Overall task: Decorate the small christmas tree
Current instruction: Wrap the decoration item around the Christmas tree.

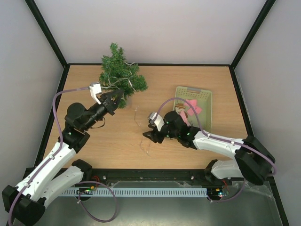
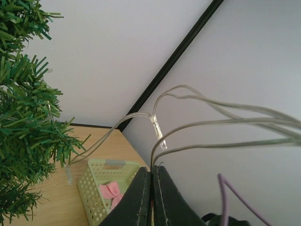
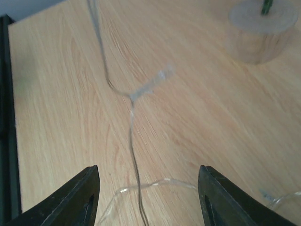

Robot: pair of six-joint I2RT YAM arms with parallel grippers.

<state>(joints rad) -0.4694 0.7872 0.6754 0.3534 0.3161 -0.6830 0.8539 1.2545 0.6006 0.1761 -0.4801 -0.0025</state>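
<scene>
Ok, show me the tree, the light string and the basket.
small christmas tree [image 1: 120,70], top view, middle of the green branches.
light string [image 3: 151,84], right wrist view, a clear bulb along the wire.
pale green basket [image 1: 205,97], top view, bare far right corner.

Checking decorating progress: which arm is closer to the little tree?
Left. The left fingers are beside the tree's lower branches; the right fingers are at mid-table, nearer the basket.
</scene>
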